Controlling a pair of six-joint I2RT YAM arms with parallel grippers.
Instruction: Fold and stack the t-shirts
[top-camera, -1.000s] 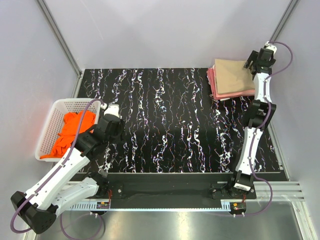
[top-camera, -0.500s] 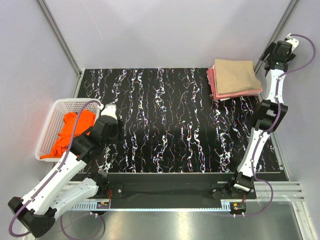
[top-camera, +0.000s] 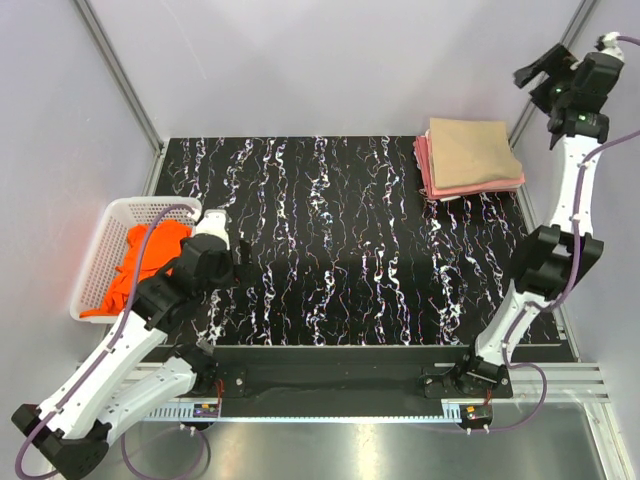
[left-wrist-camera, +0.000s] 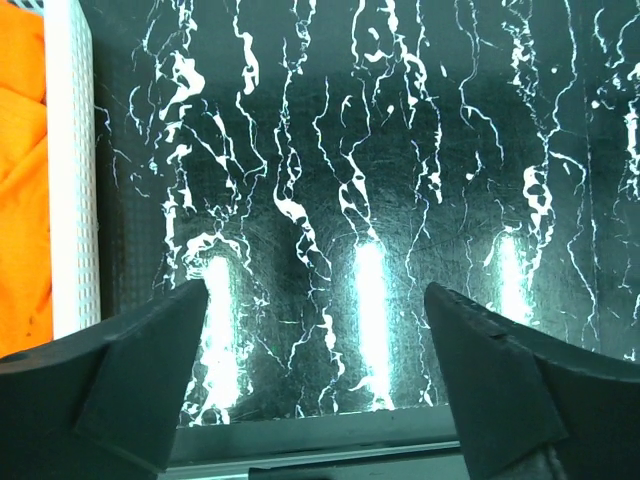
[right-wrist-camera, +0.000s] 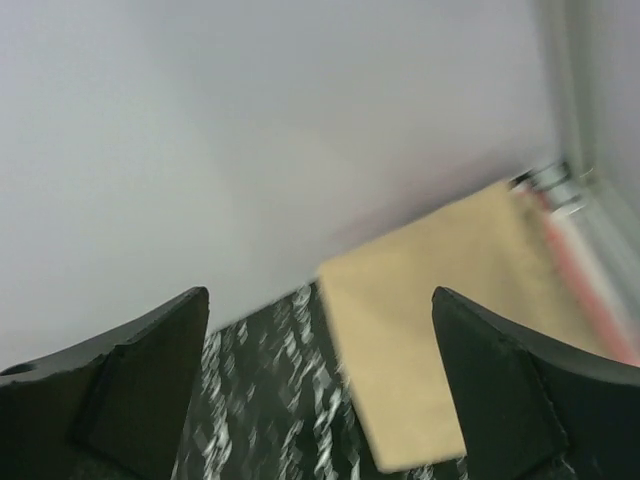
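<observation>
A folded tan t-shirt (top-camera: 470, 153) lies on top of a stack of folded salmon-pink t-shirts (top-camera: 428, 172) at the table's back right. It also shows in the right wrist view (right-wrist-camera: 450, 310). A bright orange t-shirt (top-camera: 145, 262) lies crumpled in the white basket (top-camera: 92, 262) at the left; it also shows in the left wrist view (left-wrist-camera: 22, 180). My left gripper (top-camera: 208, 225) is open and empty over the dark table, just right of the basket. My right gripper (top-camera: 540, 78) is open and empty, raised high above and right of the stack.
The table top (top-camera: 330, 240) is black with white marbling. Grey walls and metal posts (top-camera: 120, 85) close in the back and sides. The basket's white lattice wall (left-wrist-camera: 72, 170) stands close to my left gripper's left finger.
My right arm has risen up and to the right, away from the stack. My left gripper has stayed nearly in place beside the basket.
</observation>
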